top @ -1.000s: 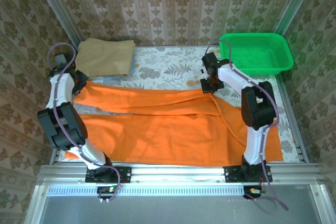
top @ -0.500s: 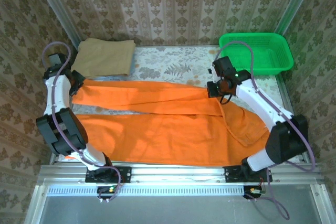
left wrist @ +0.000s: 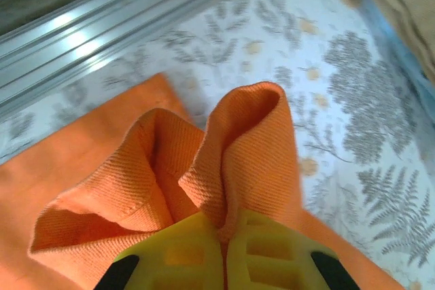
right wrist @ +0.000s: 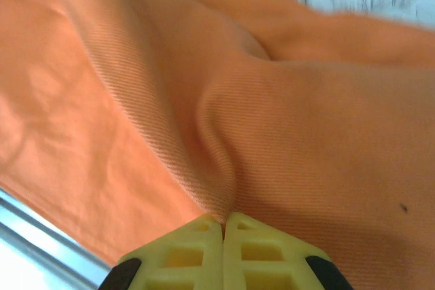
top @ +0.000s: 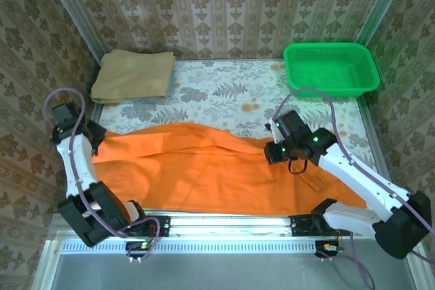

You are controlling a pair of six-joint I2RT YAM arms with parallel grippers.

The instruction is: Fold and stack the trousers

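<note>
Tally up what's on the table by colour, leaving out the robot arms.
Orange: 1, the bright orange soft-fabric trousers
Tan: 1, the folded tan cloth
Green: 1, the green plastic mesh basket
Light blue: 1, the cloth under the tan one
Total: 4

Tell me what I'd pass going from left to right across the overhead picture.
left gripper, shut on one end of the orange trousers → folded tan cloth → right gripper, also shut on the trousers → green basket. The trousers stretch across most of the width, so they have no single place.
</note>
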